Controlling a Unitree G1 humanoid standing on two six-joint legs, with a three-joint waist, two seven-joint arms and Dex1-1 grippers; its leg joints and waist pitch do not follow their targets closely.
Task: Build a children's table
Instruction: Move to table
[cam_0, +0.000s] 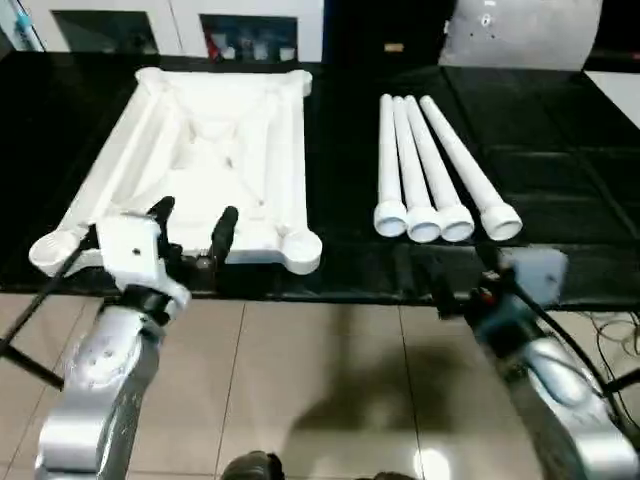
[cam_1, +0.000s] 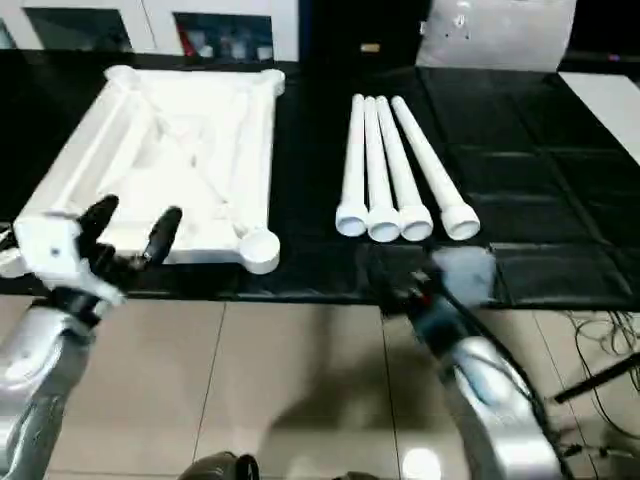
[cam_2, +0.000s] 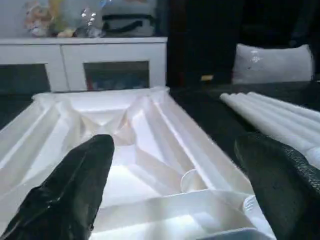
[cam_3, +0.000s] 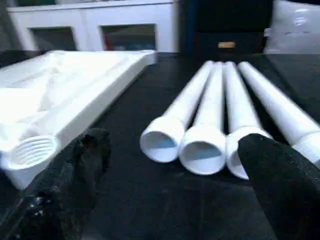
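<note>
The children's table lies in parts on the black work table. Its white top (cam_0: 215, 150) rests upside down at the left, ribs and round corner sockets facing up. Several white tapered legs (cam_0: 430, 170) lie side by side at the right, their wide ends toward me. My left gripper (cam_0: 196, 212) is open at the top's near edge, over the stretch between the two near corner sockets, with nothing between its fingers (cam_2: 75, 185). My right gripper (cam_3: 174, 142) is open in front of the legs' wide ends and holds nothing.
The black work table (cam_0: 350, 130) ends at a front edge just under both grippers, with tiled floor (cam_0: 330, 380) below. White cabinets (cam_2: 100, 60) stand behind it. A pale grey panel (cam_0: 520, 30) is at the back right. Cables (cam_0: 610, 330) lie on the floor at the right.
</note>
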